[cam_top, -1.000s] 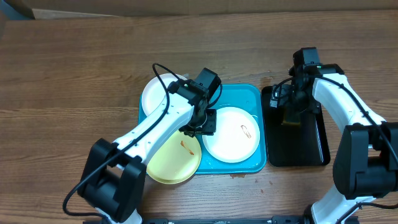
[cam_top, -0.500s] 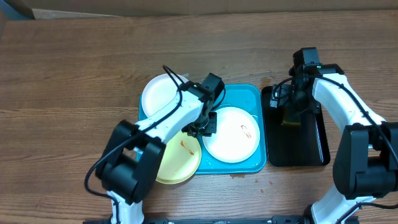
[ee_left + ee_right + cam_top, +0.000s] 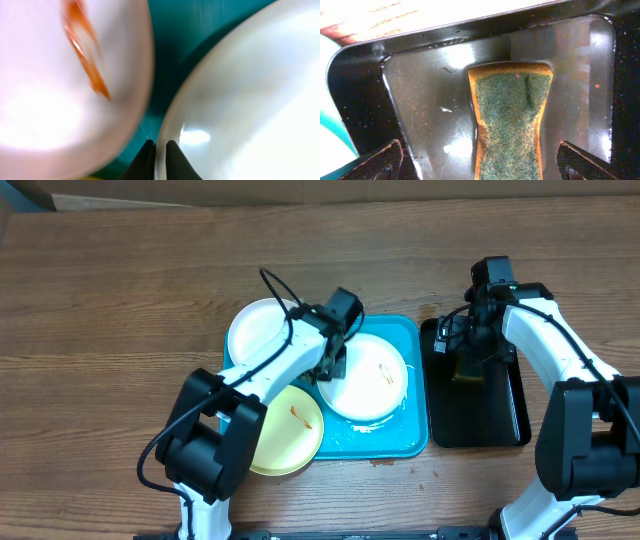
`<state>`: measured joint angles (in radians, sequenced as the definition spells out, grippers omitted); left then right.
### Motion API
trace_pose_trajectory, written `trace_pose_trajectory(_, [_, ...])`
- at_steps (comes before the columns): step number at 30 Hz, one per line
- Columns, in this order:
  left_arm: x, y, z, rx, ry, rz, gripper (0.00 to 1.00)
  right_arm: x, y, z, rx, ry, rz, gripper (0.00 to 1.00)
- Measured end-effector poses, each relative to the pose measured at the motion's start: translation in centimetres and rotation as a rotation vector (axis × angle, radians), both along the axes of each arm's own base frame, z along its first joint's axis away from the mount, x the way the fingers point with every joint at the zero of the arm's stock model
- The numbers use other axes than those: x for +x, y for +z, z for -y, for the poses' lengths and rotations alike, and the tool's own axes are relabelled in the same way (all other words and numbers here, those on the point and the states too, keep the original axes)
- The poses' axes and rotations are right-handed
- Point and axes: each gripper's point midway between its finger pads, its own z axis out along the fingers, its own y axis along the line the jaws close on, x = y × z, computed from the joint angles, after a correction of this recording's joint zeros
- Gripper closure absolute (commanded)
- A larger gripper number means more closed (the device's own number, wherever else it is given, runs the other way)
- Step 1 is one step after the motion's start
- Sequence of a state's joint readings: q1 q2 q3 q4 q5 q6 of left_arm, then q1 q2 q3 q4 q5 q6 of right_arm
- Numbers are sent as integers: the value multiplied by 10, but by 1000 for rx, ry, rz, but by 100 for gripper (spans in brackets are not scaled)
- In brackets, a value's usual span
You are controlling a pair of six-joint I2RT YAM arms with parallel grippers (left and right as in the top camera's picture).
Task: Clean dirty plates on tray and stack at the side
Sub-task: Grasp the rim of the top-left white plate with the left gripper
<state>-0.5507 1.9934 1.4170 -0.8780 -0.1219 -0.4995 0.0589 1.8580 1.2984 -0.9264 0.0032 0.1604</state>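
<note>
Both arms over separate trays.

Glossy plates [image 3: 367, 380], wood-grain table [image 3: 120, 300], rough scouring sponge [image 3: 509, 120].

White-shelled arm links [image 3: 548, 340], black joints and bases, thin black looping cable [image 3: 275, 295], black tapered fingertips [image 3: 146, 160].

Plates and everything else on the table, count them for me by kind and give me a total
White plates: 2, one at the tray's left, one on it, rim pinched by the left gripper
Pale yellow plate: 1
Turquoise tray: 1
Black tray: 1
Sponge: 1
Total: 6
</note>
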Motion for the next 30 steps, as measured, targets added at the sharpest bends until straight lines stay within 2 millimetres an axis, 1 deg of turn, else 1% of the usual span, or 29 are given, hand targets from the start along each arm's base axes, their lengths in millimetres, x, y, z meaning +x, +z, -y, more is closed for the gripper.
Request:
trace_pose_trajectory(2, [13, 7, -3, 8, -13, 43, 70, 0, 0, 0, 0, 0, 0, 0])
trace_pose_trajectory(3, [17, 9, -4, 11, -15, 53, 68, 0, 0, 0, 0, 0, 0, 0])
trace_pose_trajectory(5, [21, 12, -6, 13, -24, 62, 66, 0, 0, 0, 0, 0, 0, 0])
trace_pose_trajectory(7, [18, 11, -5, 11, -36, 50, 66, 0, 0, 0, 0, -1, 0, 0])
trace_pose_trajectory(9, [10, 10, -4, 5, -44, 14, 66, 0, 0, 0, 0, 0, 0, 0])
trace_pose_trajectory(13, [-14, 7, -7, -1, -44, -96, 65, 0, 0, 0, 0, 0, 0, 0])
trace_pose_trajectory(16, [-25, 6, -8, -8, -26, -141, 66, 0, 0, 0, 0, 0, 0, 0])
trace_pose_trajectory(18, [-28, 6, -7, -15, -8, -156, 67, 0, 0, 0, 0, 0, 0, 0])
trace_pose_trajectory(20, [-30, 6, -5, -29, 18, -166, 66, 0, 0, 0, 0, 0, 0, 0])
trace_pose_trajectory(22, [-29, 6, -2, -45, 43, -162, 64, 0, 0, 0, 0, 0, 0, 0])
trace_pose_trajectory(25, [-25, 3, 2, -71, 84, -145, 63, 0, 0, 0, 0, 0, 0, 0])
trace_pose_trajectory(26, [-25, 1, 2, -76, 94, -144, 64, 0, 0, 0, 0, 0, 0, 0])
trace_pose_trajectory(30, [-30, -7, 1, -79, 135, -154, 74, 0, 0, 0, 0, 0, 0, 0])
